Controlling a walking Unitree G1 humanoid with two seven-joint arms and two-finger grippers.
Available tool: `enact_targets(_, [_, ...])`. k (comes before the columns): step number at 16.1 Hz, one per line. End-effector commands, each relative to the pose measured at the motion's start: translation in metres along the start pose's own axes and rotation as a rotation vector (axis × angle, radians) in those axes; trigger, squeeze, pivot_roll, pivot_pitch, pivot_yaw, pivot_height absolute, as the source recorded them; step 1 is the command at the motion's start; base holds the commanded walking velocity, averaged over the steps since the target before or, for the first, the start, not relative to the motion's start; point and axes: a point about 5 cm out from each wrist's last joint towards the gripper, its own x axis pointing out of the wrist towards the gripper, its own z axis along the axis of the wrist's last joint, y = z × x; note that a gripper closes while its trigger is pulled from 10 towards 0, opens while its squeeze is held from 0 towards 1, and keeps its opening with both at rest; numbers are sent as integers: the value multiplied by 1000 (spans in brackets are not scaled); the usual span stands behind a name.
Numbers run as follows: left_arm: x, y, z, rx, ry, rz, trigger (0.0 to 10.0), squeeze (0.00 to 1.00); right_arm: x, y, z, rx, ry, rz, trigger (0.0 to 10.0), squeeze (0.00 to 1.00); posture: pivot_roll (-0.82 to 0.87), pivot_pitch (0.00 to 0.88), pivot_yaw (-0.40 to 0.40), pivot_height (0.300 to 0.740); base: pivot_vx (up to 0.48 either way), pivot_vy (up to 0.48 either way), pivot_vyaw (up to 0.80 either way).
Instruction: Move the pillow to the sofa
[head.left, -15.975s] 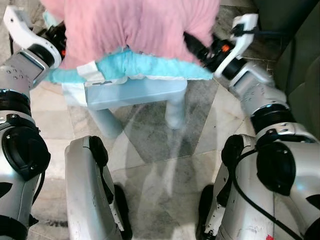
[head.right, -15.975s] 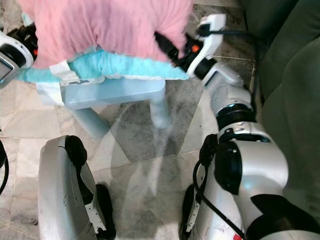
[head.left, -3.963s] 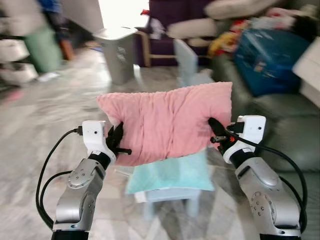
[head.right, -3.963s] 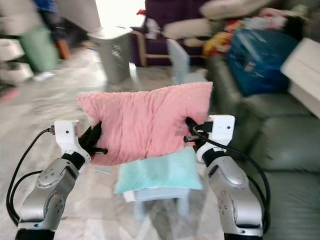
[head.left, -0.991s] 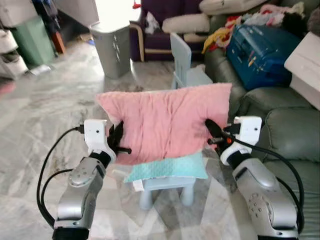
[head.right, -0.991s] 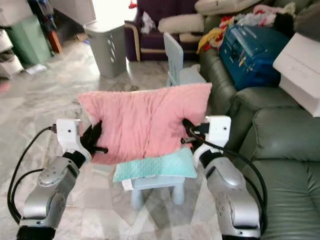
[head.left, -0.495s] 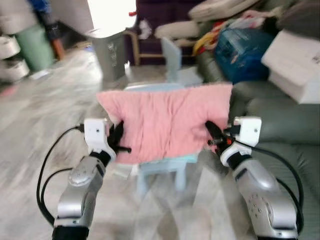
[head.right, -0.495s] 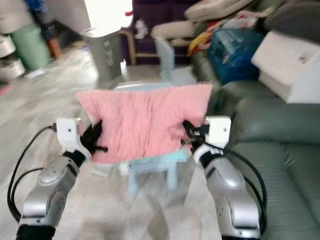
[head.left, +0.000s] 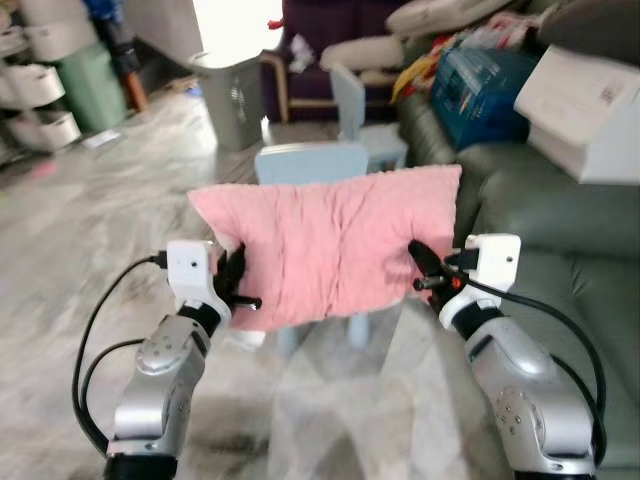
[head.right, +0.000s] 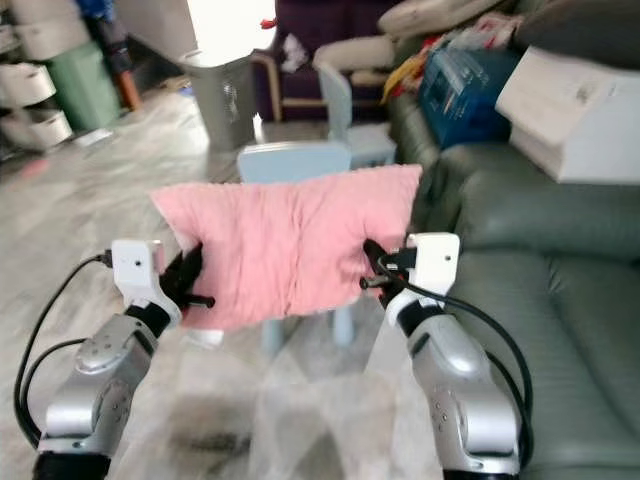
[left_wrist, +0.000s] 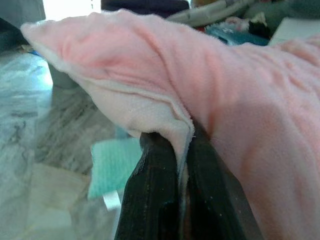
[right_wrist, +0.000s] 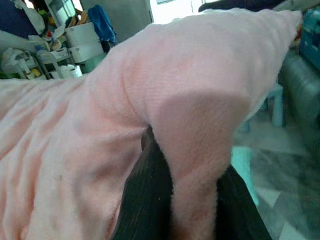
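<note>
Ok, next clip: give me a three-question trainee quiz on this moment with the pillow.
1. True or false: the pink pillow rests on the green sofa.
2. Which grippers clamp it? A) left only B) right only C) both
3. What light blue furniture stands behind the pillow?

Key: 1. False; it is held in the air, left of the sofa. 2. C: left gripper and right gripper, one at each end. 3. A small chair.
</note>
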Motion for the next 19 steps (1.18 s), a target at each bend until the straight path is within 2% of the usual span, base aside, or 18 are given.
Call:
enact_targets(1, [3,-7,4,8,-15,-28,10000,0,1,1,7,-10,-28,13,10000,0,-172,0,26,740,-244,0,0])
enact_targets(18, [4,-5,3,-11,-16,-13,10000,0,1,1,7,-10,-21,12,10000,0,-176,0,25,740,-14,0,0])
enact_targets(19, [4,-5,3,-14,-16,-11,10000,0,1,1,6,-6,-11,8,10000,0,-179,0,26,740,0,0,-800])
